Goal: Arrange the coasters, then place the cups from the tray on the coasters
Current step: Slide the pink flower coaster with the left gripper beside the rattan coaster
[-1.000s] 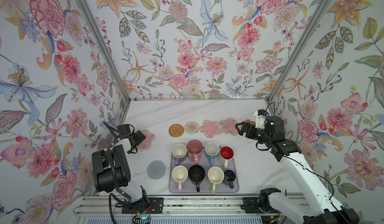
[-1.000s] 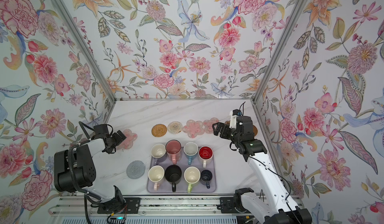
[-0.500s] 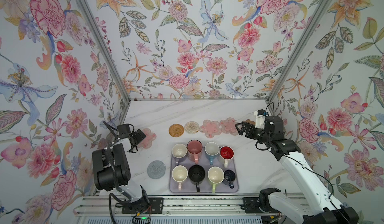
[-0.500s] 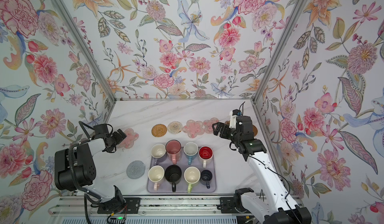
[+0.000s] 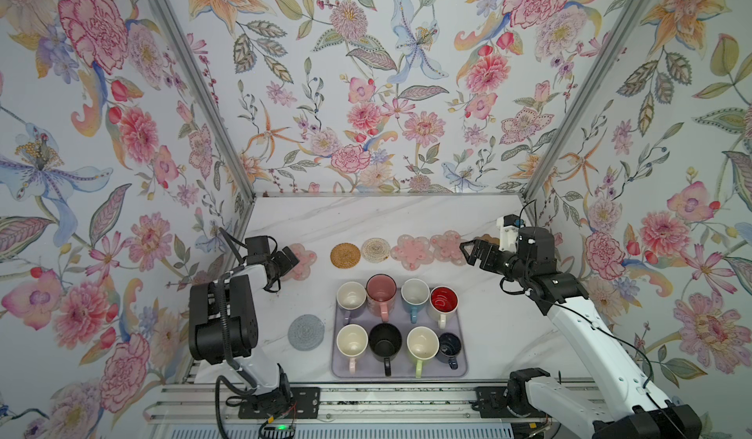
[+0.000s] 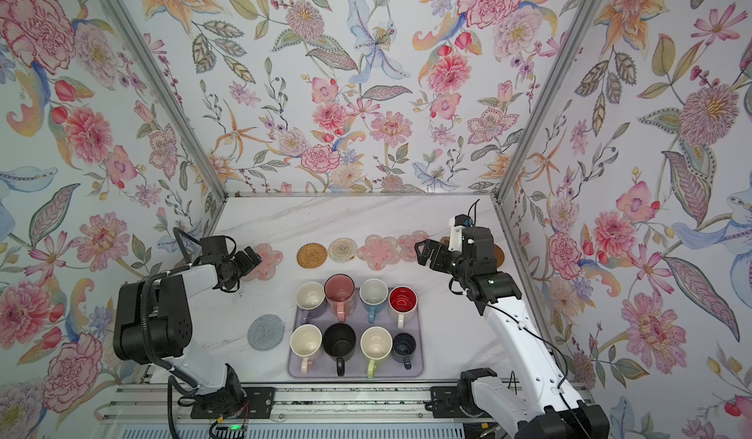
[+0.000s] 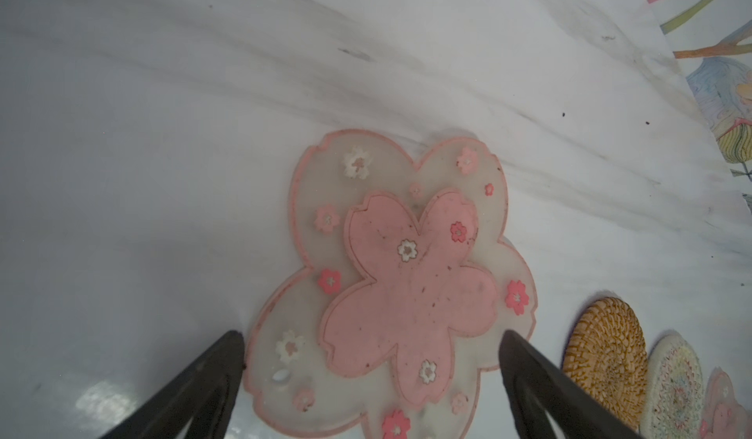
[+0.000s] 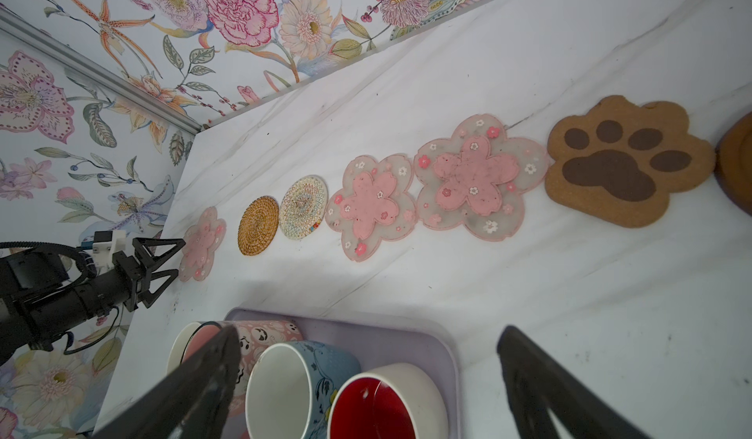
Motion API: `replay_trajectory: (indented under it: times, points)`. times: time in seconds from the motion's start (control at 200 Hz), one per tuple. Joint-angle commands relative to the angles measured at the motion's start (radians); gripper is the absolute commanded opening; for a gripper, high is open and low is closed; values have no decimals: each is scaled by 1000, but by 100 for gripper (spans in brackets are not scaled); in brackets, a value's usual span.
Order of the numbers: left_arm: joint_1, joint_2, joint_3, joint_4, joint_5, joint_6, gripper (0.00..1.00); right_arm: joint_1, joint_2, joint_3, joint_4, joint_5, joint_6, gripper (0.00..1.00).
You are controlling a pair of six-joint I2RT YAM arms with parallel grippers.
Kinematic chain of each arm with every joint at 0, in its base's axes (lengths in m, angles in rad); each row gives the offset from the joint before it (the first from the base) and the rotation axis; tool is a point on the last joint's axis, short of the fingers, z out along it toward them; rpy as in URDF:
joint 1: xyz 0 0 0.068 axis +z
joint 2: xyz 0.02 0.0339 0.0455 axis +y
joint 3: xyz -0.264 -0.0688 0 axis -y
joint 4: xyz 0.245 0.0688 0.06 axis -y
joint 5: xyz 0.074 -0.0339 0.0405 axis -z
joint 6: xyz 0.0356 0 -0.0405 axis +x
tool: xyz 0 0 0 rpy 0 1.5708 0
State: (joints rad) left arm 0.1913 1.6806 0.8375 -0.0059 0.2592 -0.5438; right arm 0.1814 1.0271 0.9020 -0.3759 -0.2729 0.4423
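Along the back stand coasters in a row: a pink flower (image 5: 304,258), tan rattan (image 5: 345,255), beige woven (image 5: 375,249) and two more pink flowers (image 5: 413,252) (image 5: 447,246). The brown paw (image 8: 622,164) and brown disc (image 8: 736,168) end the row. A grey knitted coaster (image 5: 306,332) lies left of the lavender tray (image 5: 401,372), which holds several cups in two rows, among them pink (image 5: 381,290), blue (image 8: 301,380) and red-inside (image 8: 386,404). My left gripper (image 7: 371,333) is open over the leftmost flower coaster (image 7: 407,278). My right gripper (image 5: 468,252) hangs open and empty above the row's right end.
Flowered walls close in the marble table on three sides, and the left wall stands near the left gripper (image 6: 250,262). The arm bases sit on a metal rail (image 5: 366,404) at the front. Bare marble lies behind the coaster row.
The left gripper has edged the leftmost flower coaster slightly toward the back right. The right arm has barely moved, and both grippers stay open.
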Motion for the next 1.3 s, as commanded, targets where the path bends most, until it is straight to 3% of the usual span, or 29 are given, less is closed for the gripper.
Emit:
replay_trajectory:
  times: [0.0,0.485,0.776,1.296]
  points:
    - [-28,36,36,-38,20,-11,99,-6,-5,14,9,-8,13,99]
    - [-125,48,85,-78,-8,9,99,-5,-9,21,3,-9,17,99]
    - [-119,28,169,-208,-141,98,99,-6,-21,21,-2,-6,17,99]
    - [-103,157,286,-210,-166,125,99,-10,-33,26,-16,-1,14,99]
